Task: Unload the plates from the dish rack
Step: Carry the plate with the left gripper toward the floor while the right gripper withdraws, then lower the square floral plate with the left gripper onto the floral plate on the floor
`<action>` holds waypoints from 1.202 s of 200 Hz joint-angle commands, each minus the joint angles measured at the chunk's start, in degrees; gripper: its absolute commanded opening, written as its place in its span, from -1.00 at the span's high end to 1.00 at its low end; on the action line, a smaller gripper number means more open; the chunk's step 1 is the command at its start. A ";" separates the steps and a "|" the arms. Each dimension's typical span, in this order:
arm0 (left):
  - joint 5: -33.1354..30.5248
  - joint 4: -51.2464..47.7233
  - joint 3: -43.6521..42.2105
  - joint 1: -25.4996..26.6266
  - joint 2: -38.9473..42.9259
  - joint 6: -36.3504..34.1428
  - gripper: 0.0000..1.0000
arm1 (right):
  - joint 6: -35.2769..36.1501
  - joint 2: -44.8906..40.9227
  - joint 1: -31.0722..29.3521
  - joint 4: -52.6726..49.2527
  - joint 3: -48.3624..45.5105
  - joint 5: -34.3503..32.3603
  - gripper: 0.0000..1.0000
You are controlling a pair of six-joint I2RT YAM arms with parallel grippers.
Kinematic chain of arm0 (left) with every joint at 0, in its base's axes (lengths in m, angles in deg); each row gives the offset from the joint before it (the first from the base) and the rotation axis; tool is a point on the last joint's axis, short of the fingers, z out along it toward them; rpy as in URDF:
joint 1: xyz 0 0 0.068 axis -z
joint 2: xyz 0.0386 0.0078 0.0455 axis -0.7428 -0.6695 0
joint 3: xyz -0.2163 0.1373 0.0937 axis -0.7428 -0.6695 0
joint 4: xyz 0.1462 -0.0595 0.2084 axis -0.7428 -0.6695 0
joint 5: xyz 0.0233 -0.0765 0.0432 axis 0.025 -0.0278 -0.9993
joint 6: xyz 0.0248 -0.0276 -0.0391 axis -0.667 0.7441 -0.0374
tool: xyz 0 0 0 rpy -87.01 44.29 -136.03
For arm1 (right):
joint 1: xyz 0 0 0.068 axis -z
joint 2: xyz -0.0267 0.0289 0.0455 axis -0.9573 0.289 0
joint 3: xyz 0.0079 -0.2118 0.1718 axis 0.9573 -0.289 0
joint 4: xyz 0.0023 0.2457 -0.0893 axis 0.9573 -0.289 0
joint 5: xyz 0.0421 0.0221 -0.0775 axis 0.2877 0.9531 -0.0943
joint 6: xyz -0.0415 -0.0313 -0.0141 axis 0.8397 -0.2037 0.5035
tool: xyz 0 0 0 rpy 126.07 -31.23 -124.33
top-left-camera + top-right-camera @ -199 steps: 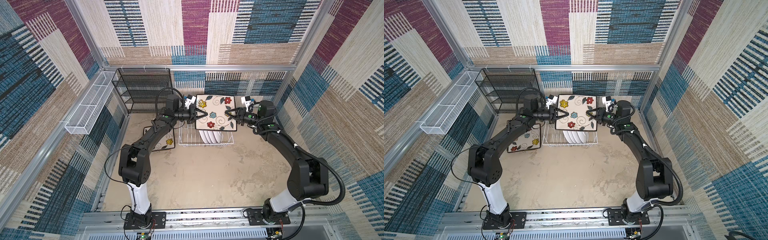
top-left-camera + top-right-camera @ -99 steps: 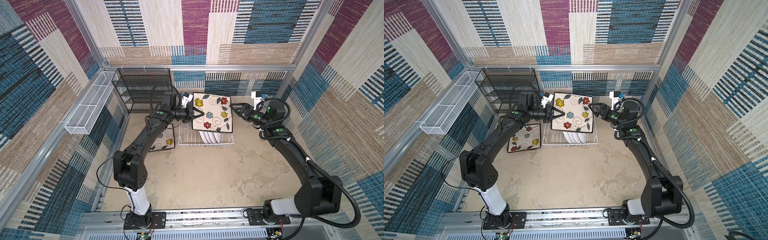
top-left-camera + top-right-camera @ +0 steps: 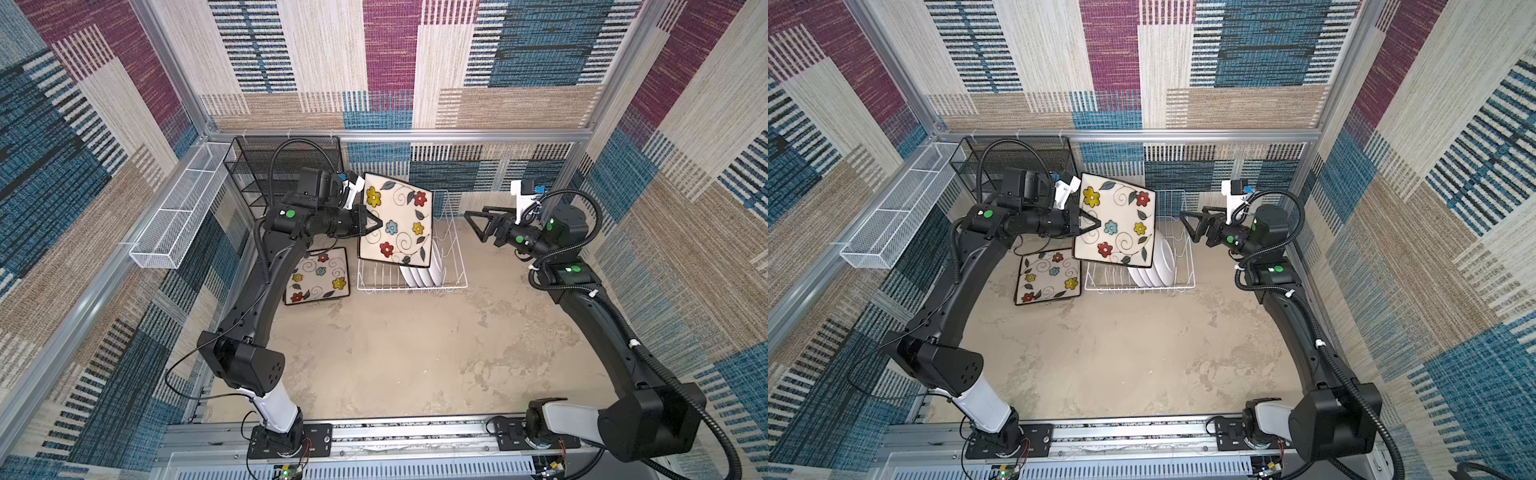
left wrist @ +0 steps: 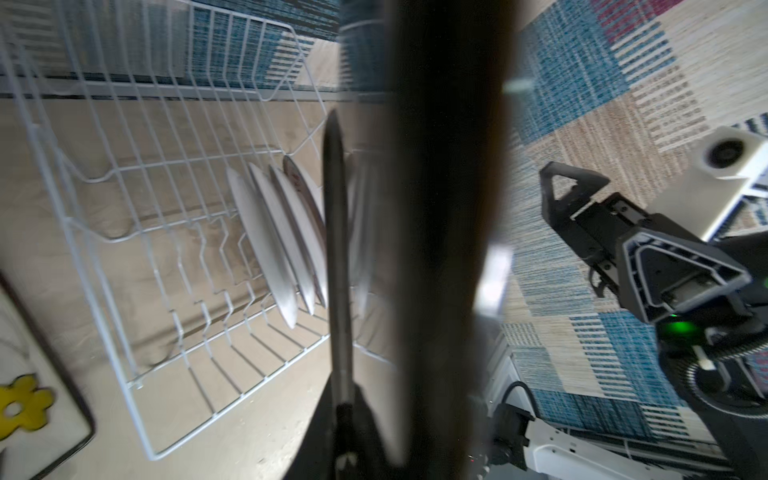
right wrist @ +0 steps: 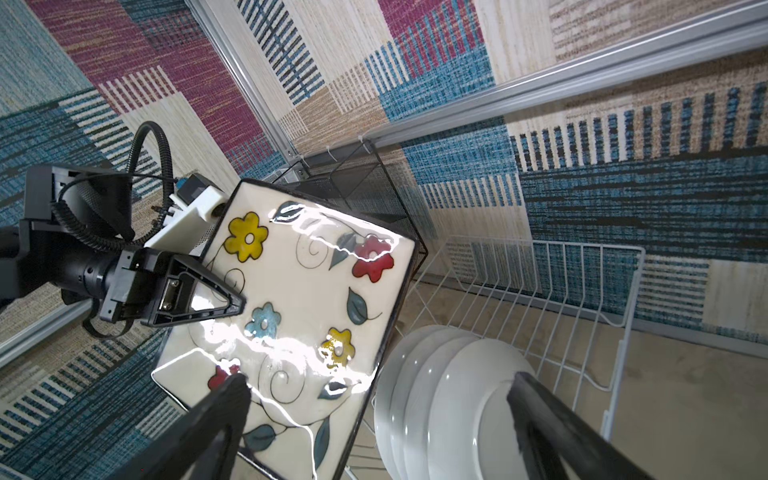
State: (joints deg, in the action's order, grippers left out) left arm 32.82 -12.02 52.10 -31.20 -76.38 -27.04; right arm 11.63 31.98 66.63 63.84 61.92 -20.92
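Left fingers [image 3: 368, 222] pinch the glossy square flowered plate [image 3: 397, 226]; right fingers [image 4: 550, 208] gape wide, empty; wire rack [image 3: 386, 287] holds round plates [image 3: 419, 274].

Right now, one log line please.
left gripper: shut on flowered plate; right gripper: open, empty; dish rack: round plates inside; table: second flowered plate

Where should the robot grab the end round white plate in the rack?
Probably by its top rim, coming down from above. The round white plate stands on edge in the dish rack, close beside the others, so only its upper edge is free to pinch.
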 commanded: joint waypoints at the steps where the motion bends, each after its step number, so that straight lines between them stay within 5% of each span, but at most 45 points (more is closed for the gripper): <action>1: -4.99 -0.40 1.44 -1.32 1.86 -3.86 1.00 | 8.14 -0.20 -1.12 -2.74 1.35 0.74 -0.99; 111: -21.98 -7.46 -1.61 -5.74 7.06 -8.01 1.00 | 20.67 3.16 -12.13 -10.46 3.73 -5.30 -0.99; 240: -24.70 -7.41 -6.72 -11.46 4.25 -12.23 1.00 | 21.65 4.98 -13.92 -11.16 3.29 -5.06 -0.99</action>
State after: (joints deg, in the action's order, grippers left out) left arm 7.51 -25.20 45.77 -41.65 -71.88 -37.21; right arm 33.07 36.62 52.82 52.04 65.20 -26.23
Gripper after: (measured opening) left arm 0.171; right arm 0.993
